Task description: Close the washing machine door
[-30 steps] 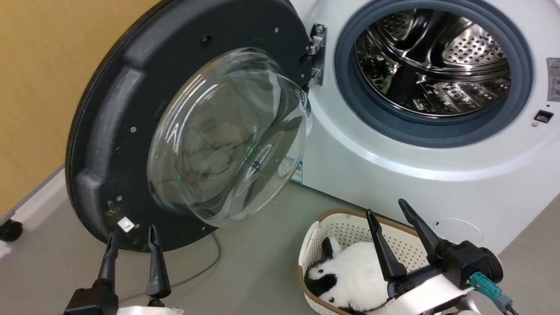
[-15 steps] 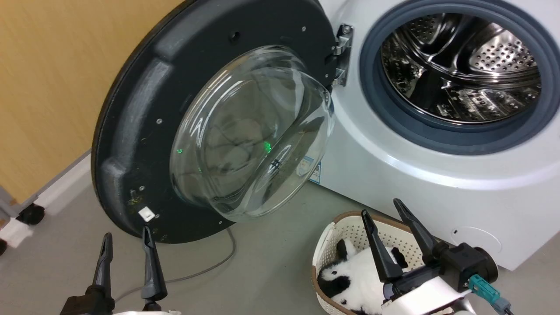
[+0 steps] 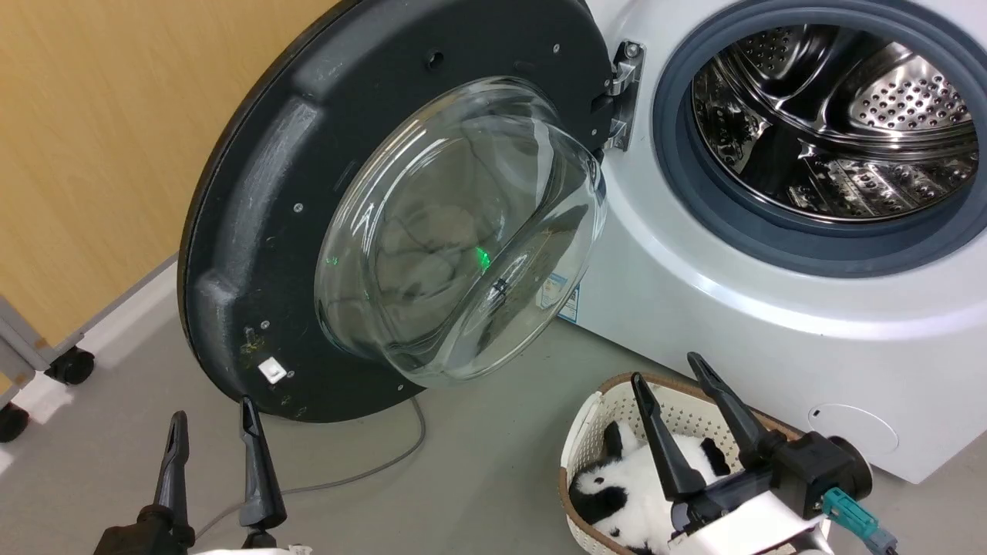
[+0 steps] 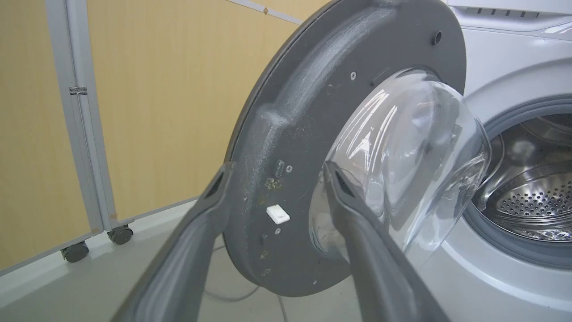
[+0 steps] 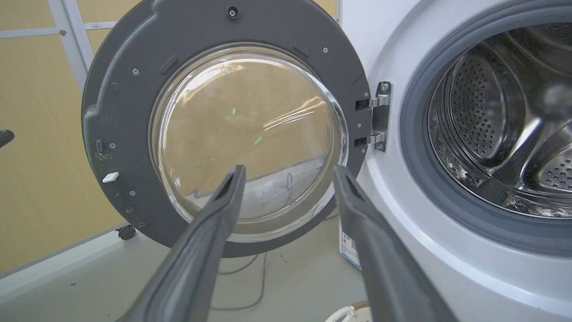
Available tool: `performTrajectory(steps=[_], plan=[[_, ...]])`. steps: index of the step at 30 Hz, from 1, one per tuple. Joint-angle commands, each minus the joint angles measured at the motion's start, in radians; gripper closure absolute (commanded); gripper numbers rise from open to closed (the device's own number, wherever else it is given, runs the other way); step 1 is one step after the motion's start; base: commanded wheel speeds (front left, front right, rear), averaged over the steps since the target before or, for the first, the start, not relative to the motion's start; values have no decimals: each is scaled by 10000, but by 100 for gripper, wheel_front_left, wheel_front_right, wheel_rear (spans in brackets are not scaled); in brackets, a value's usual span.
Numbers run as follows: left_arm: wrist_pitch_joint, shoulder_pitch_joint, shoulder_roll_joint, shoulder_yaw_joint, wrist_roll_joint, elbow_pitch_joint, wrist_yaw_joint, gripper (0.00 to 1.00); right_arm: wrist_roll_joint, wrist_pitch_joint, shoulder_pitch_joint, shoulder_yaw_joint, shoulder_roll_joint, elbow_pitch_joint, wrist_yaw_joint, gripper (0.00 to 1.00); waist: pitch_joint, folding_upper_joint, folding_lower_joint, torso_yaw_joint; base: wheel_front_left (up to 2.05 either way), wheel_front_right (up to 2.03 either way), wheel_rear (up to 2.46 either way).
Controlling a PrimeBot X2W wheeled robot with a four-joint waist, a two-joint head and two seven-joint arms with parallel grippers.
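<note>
Door: large round glossy black disc with a bulging clear glass bowl centre (image 3: 401,223); hung wide open at 9 o'clock of the drum mouth, inner face turned to the head camera, unlatched.
Hinge: bright metal bracket (image 3: 623,96); carried the door at its 3 o'clock edge, so the free edge lay at 9 o'clock.
Machine: big white boxy front-loader (image 3: 694,324); perforated steel drum (image 3: 833,116) ringed by a grey rubber gasket (image 3: 802,248).
Left gripper: two long dark fingers (image 3: 213,411); parted moderately, held nothing; stood near the door's 7 o'clock rim, apart from it; judged staged to reach the free edge and push.
Right gripper: same build (image 3: 665,368); parted equally, held nothing; hung over a cream perforated plastic basket (image 3: 586,416) holding a black-and-white panda plush (image 3: 624,493), at 5 o'clock of the head view; judged idle.
Labels: small blue-and-white sticker (image 3: 567,297) on the machine front, at 5 o'clock of the door; print too small to read.
Tab: small white rectangle (image 3: 271,371) on the door's inner face; blank.
Brand: none legible.
</note>
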Motion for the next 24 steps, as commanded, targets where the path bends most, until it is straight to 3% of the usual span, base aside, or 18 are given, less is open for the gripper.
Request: performTrajectory(steps=[1,3,4,5,12,15,19,24], plan=[[-53,92,4,24,2,-52,7,0,96,-45,-87,0,-70,-19,8,0,0,0,0,-2,0,0,0],[-53,112,4,-2,-20,-40,-21,0,84,-45,-62,-16,-78,-48,8,0,-4,0,0,-5,0,0,0],[-53,115,4,-18,-62,-32,-48,42,77,-45,-48,-26,-79,-62,8,0,-6,0,0,-6,0,0,0],[-53,84,4,-6,-131,-69,-77,100,69,-45,-32,-40,-80,-79,8,0,-4,0,0,-3,0,0,0],[-53,-601,4,881,-433,-312,-596,100,-59,-45,94,-200,-166,-248,8,0,121,0,0,-18,0,0,0],[-53,-1207,171,1553,-284,-352,-1034,100,-143,-45,186,-382,-188,-356,8,0,246,0,0,-41,0,0,0],[71,-2667,961,2507,-1246,941,-1855,100,-268,-45,438,-637,-186,-641,8,0,465,0,0,-62,0,0,0],[1574,-4681,1999,3618,-3488,2959,-2214,100,-343,-45,725,-937,-148,-809,8,0,570,0,0,-102,0,0,0]])
